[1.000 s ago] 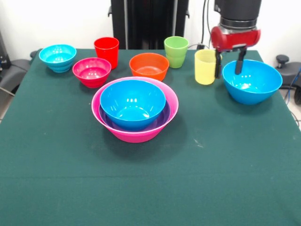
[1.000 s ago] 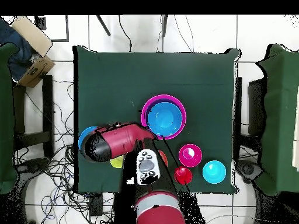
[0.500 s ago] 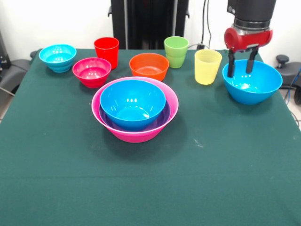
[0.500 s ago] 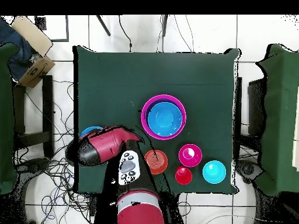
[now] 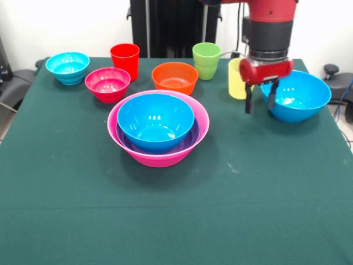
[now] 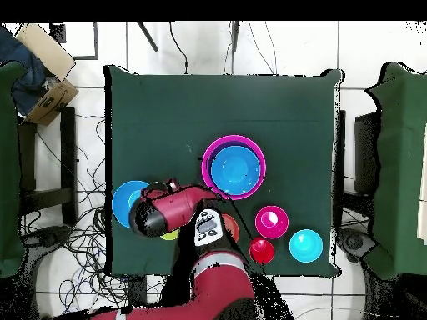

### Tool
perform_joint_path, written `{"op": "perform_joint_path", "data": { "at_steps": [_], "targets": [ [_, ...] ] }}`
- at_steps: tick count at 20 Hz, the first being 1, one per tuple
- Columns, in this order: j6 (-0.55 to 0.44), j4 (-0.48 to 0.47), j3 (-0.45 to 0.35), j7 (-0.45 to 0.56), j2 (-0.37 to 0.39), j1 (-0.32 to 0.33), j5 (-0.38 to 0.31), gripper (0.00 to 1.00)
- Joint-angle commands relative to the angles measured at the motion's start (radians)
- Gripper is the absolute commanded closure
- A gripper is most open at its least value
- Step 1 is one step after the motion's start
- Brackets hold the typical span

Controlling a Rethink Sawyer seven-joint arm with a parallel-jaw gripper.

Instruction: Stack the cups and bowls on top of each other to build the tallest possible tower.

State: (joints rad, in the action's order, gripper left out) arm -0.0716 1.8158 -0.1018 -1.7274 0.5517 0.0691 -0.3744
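The tower is a pink bowl (image 5: pixel 160 157) holding a purple bowl (image 5: pixel 190 141) and a blue bowl (image 5: pixel 154 118); it also shows in the overhead view (image 6: pixel 233 167). A second blue bowl (image 5: pixel 300 96) stands alone at the right. My gripper (image 5: pixel 260 106) is open and empty, low at that bowl's left rim, both fingers outside the bowl. It partly hides the yellow cup (image 5: pixel 236 80). The red cup (image 5: pixel 125 58), green cup (image 5: pixel 207 59), cyan bowl (image 5: pixel 68 66), magenta bowl (image 5: pixel 107 83) and orange bowl (image 5: pixel 175 76) stand along the far row.
The green table cloth (image 5: pixel 165 221) spreads out in front of the tower. The black pedestal (image 5: pixel 174 27) stands behind the far edge. In the overhead view the arm (image 6: pixel 167 215) covers the gripper, and a cardboard box (image 6: pixel 46 71) lies off the table.
The gripper has dropped lower at the lone blue bowl's left rim. It now stands in front of the yellow cup.
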Motion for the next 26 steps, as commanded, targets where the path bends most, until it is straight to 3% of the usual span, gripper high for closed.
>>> {"op": "perform_joint_path", "data": {
  "at_steps": [1,8,11,17,20,26],
  "targets": [
    [0.042,-0.024,-0.004,-0.066,-0.064,0.010,-0.073,0.00],
    [0.089,-0.027,0.043,-0.085,-0.088,-0.040,-0.063,0.00],
    [-0.010,-0.011,-0.020,-0.062,-0.010,-0.002,-0.034,0.00],
    [-0.342,0.001,-0.161,0.029,0.162,0.103,0.086,0.00],
    [-0.398,-0.009,-0.182,0.039,0.180,0.118,0.102,0.00],
    [-0.400,-0.003,-0.194,0.023,0.186,0.124,0.081,0.00]
  ]
}}
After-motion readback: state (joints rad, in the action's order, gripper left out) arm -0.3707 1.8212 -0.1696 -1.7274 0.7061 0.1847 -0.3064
